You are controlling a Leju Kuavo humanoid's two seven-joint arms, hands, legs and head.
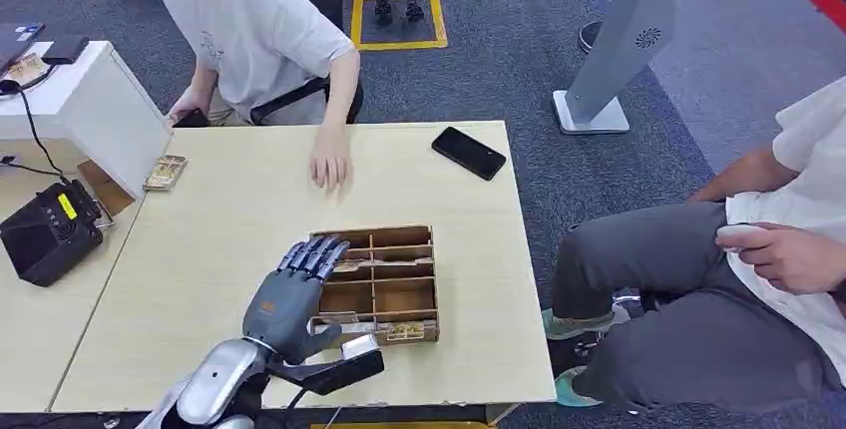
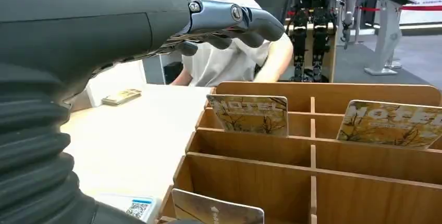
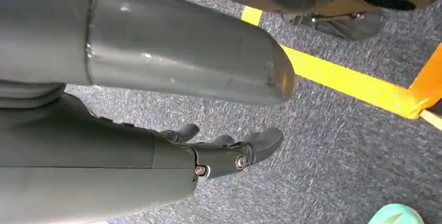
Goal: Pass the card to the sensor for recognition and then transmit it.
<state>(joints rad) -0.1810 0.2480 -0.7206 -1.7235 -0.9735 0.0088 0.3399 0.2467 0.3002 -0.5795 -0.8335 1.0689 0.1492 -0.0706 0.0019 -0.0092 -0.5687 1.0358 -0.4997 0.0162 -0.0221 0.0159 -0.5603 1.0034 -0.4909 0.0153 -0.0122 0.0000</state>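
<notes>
Two people sit at the pale wooden table [image 1: 229, 239] as I hold my rig's left hand [image 1: 294, 294] over the wooden divided tray [image 1: 384, 284], fingers stretched flat and apart, gripping nothing. My right hand [image 3: 224, 153] hangs above grey carpet beside a yellow floor stripe [image 3: 339, 81], fingers loosely extended, empty. Across the table, one person's hand [image 1: 329, 165] rests flat near a black phone [image 1: 468, 153]. Hotel cards stand in the tray's slots: one card [image 2: 249, 114], printed with golden branches and the word HOTEL, leans upright in a far compartment. A black device [image 1: 48, 231] sits on the neighbouring table.
</notes>
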